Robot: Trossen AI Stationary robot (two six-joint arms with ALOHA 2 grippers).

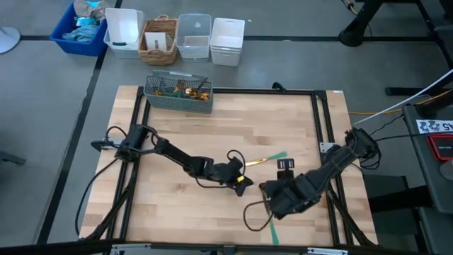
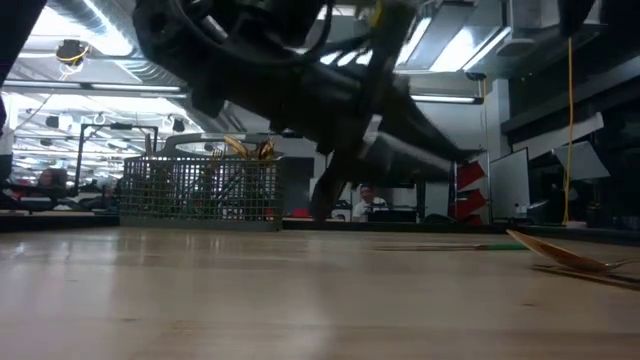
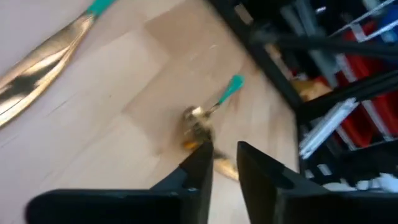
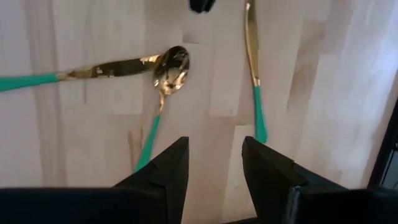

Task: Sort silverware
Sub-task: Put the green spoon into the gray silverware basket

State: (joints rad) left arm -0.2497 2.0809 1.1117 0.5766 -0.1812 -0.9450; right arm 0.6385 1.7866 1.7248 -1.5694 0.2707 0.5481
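upper left of the high view, a grey mesh basket (image 1: 178,94) is sitting with some silverware already inside. mid-frame, the left gripper (image 1: 241,180) is hovering with its fingers narrowly apart, holding nothing. just right of it, the right gripper (image 1: 272,190) is partly open over a spoon (image 4: 165,81) and knives (image 4: 254,74) lying on the table (image 1: 212,134).

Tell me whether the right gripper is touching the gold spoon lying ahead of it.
Apart. In the right wrist view, the right gripper has its fingers open with bare wood between them, and the spoon lies on the table beyond the fingertips, with a clear gap.
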